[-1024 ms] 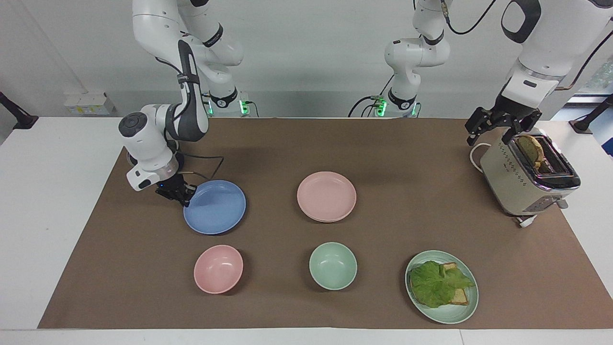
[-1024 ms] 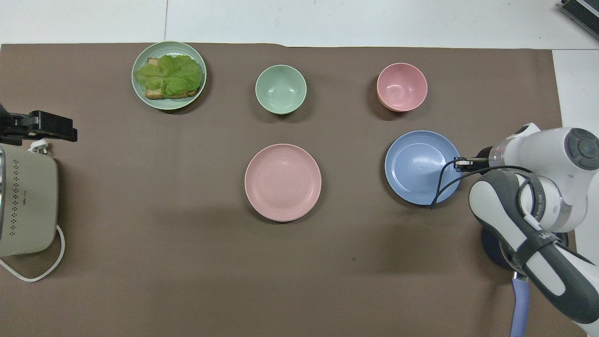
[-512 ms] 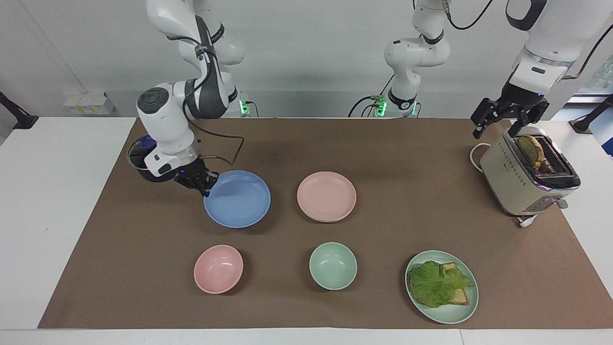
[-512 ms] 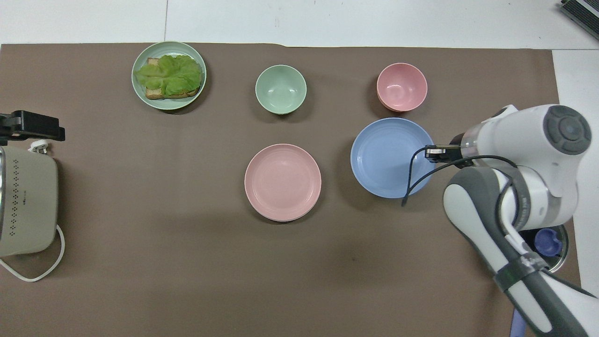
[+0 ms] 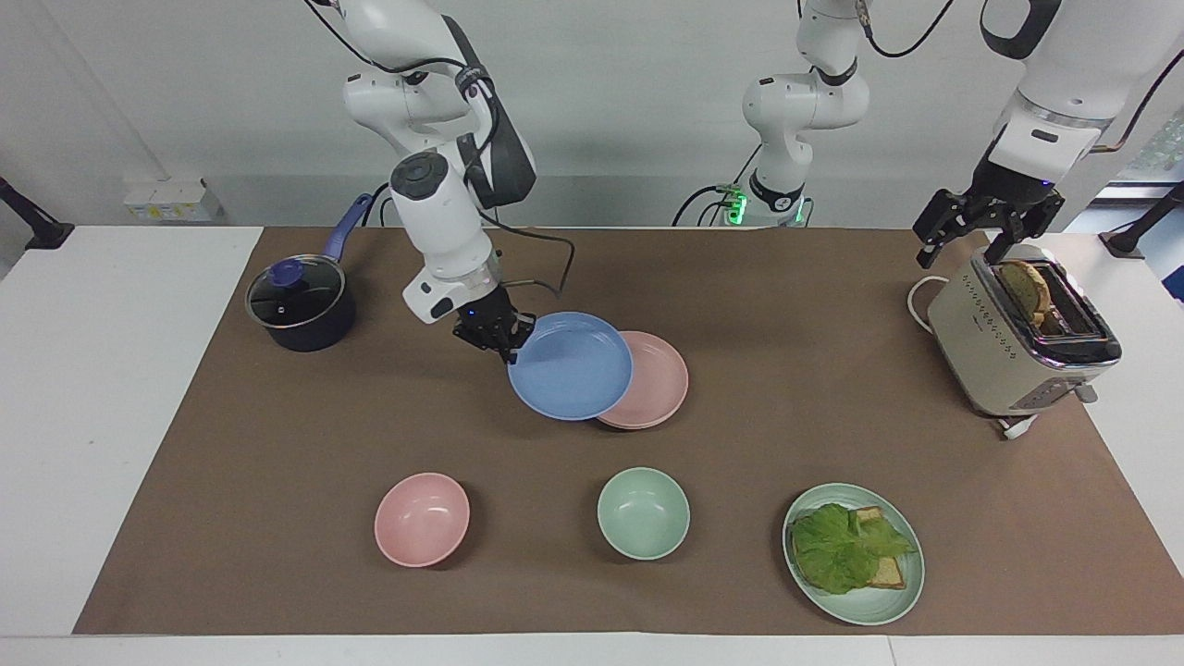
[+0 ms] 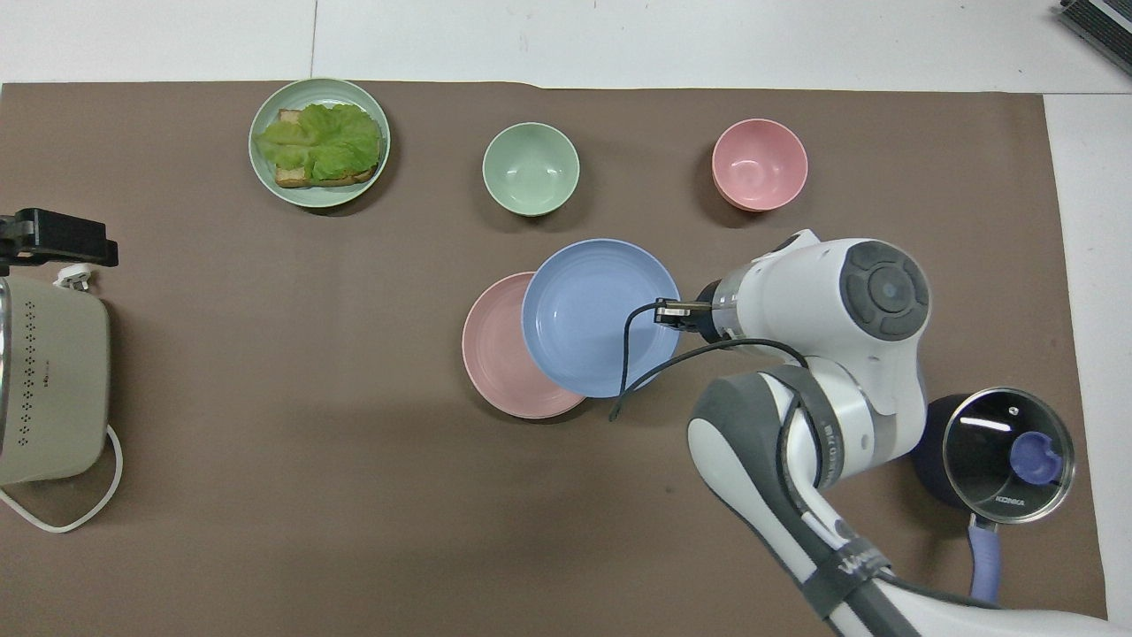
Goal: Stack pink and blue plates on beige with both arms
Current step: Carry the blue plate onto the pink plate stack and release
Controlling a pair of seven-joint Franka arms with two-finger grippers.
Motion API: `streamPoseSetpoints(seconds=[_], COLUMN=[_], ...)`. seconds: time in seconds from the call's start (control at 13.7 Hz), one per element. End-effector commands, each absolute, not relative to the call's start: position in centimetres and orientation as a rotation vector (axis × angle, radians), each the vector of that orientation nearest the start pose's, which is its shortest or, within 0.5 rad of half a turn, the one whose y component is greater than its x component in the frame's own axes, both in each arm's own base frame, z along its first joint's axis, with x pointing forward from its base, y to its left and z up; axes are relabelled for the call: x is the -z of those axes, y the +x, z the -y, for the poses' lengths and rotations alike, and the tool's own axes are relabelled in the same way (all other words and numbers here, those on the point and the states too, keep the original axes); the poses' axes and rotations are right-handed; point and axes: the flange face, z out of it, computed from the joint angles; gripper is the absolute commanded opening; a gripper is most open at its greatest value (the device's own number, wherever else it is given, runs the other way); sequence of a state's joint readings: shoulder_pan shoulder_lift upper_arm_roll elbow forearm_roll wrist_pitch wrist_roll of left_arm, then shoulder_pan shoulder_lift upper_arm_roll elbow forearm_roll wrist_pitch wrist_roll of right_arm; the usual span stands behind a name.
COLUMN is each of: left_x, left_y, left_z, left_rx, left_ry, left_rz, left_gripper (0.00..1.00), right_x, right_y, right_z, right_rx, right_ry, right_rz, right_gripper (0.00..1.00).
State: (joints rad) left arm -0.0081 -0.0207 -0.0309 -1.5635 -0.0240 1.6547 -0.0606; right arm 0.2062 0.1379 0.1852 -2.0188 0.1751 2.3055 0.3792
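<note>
Here, starting at the right arm's end of the table, a dark lidded pot [image 5: 301,305] stands alone and plays no part. Next comes the right gripper [image 5: 510,351], tilted down and pinched shut on the rim of the blue plate [image 5: 573,367], on the edge toward the right arm's end. The plate is off the mat and nearly level, and it hangs partly over the pink plate [image 5: 659,384], which lies flat at mid-table. No beige plate shows on its own. Whether one lies under the pink plate I cannot tell.

The blue plate looks light and stiff, since it holds its shape from a single pinch at the edge. Its matte surface should give the fingertips fair friction. A grip at one rim point lets the free edge sag or swing, though, so slow, level carrying seems wise. The raised lip is the only real place to take hold. It probably will not break, but it could skate off-centre if it lands askew.

Farther from the robots sit a pink bowl [image 5: 422,518], a mint bowl [image 5: 643,512] and a green plate [image 5: 865,606] with lettuce on toast.

At the left arm's end the left gripper [image 5: 982,231] waits over the toaster [image 5: 1008,361], jaws apart and empty.
</note>
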Motion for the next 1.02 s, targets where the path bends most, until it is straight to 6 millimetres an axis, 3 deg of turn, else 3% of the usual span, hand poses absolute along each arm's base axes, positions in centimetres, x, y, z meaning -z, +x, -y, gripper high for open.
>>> streamPoseSetpoints(seconds=[0.0,0.15,0.37,0.66,0.73,0.8,0.95], left_x=[-65.0,-64.7,-63.3,-62.9,-63.0,-63.1,-63.4], left_y=[55.4,55.1,54.5,54.6,54.6,54.5,54.5], left_z=[2.2,2.2,2.0,2.0,2.0,2.1,2.3], left_rx=[0.164,0.142,0.077,0.069,0.074,0.069,0.076], left_ry=[-3.152,-3.157,-3.157,-3.157,-3.157,-3.155,-3.155], left_rz=[0.029,0.037,0.030,0.042,0.032,0.032,0.027], left_gripper=[1.00,1.00,1.00,1.00,1.00,1.00,1.00], right_x=[-38.3,-37.3,-34.0,-33.6,-33.5,-33.5,-33.6], right_y=[54.3,53.9,54.4,53.9,53.9,54.0,54.0], right_z=[-25.8,-27.6,-28.5,-29.1,-29.1,-29.1,-29.1], right_rx=[0.136,0.149,0.200,0.202,0.200,0.203,0.201], right_ry=[-2.893,-2.889,-2.872,-2.871,-2.871,-2.871,-2.872], right_rz=[-0.126,-0.102,-0.103,-0.088,-0.090,-0.087,-0.090], right_gripper=[0.00,0.00,0.00,0.00,0.22,0.77,1.00])
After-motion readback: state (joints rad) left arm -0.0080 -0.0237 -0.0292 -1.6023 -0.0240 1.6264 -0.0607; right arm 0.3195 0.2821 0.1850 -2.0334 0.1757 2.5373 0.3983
